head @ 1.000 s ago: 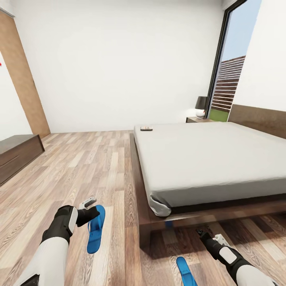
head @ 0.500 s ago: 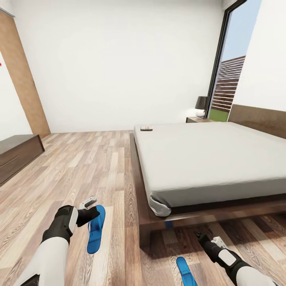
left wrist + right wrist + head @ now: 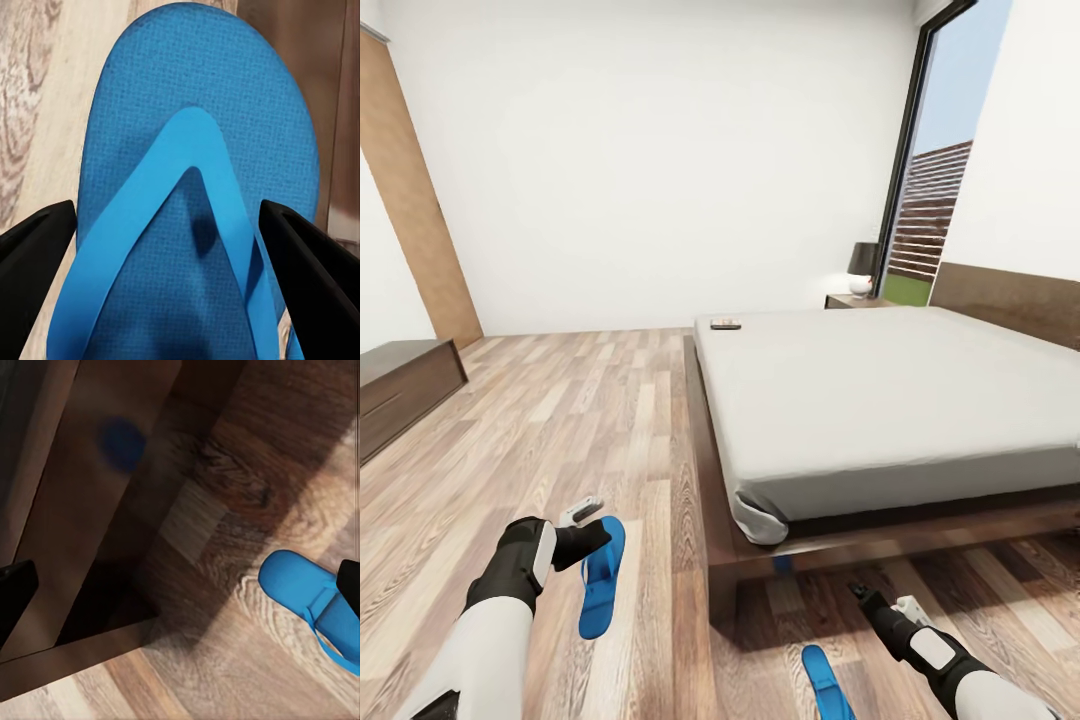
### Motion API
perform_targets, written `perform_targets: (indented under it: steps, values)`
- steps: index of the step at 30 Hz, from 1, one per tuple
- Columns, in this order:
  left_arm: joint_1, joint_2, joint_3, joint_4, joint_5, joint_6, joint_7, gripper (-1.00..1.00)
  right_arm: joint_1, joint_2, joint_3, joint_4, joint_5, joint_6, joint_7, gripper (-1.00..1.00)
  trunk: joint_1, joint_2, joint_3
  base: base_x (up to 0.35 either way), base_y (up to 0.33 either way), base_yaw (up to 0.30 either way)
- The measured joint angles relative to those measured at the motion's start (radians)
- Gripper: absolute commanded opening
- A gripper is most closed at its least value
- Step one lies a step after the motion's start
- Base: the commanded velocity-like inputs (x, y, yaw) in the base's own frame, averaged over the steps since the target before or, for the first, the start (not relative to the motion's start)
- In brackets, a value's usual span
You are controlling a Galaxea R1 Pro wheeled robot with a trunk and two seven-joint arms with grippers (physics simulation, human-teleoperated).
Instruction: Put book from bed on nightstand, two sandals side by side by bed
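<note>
Left gripper (image 3: 169, 225), fingers closed, holds sandal (image 3: 601, 575) beside bed (image 3: 880, 400); best carry it to its place there; right gripper (image 3: 180, 577) spread, empty

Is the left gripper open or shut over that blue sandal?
Shut. In the left wrist view the left gripper has its two dark fingers at either side of the sandal, closed on it.

Both arms low; left gripper (image 3: 592, 522) fingers (image 3: 34, 259) closed on sandal, right gripper (image 3: 857, 590) seemingly spread.
</note>
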Motion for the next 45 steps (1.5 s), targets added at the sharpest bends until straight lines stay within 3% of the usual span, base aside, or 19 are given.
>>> perform_targets:
  steps: [22, 45]
  values:
    - [0.0, -0.001, 0.0, 0.0, 0.0, 0.001, 0.0, -1.0, 0.0, 0.003, 0.001, -0.001, 0.002, 0.0, 0.001, 1.0, 0.0, 0.0, 0.0, 0.0, 0.129, -0.059]
    - [0.0, -0.003, 0.0, 0.0, 0.0, 0.001, -0.002, -1.0, 0.0, 0.005, 0.002, -0.002, 0.003, 0.0, 0.0, 1.0, 0.0, 0.0, 0.0, 0.0, 0.169, -0.206]
